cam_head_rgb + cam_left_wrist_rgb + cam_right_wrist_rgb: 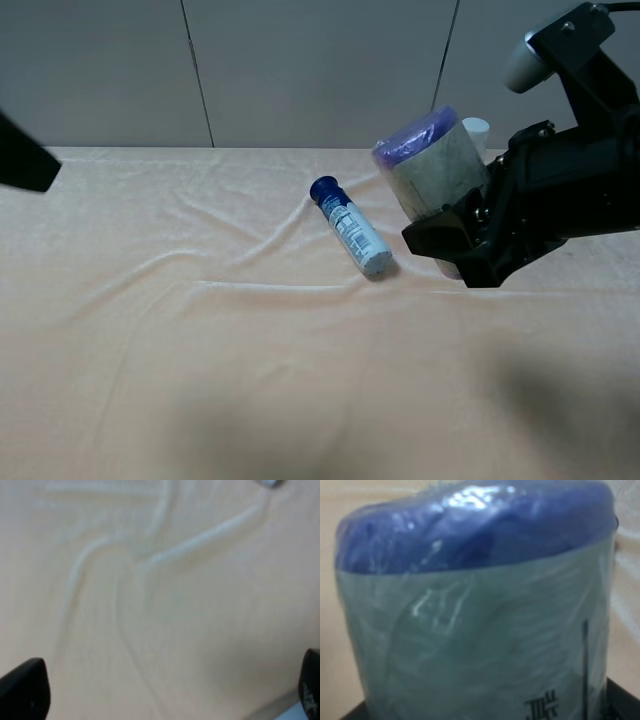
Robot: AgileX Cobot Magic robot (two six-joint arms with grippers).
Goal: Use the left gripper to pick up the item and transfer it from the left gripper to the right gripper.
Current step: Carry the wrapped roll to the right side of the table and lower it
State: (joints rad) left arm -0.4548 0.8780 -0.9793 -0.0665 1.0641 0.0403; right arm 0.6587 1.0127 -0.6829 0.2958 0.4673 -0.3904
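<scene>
Small print on the item is illegible.
</scene>
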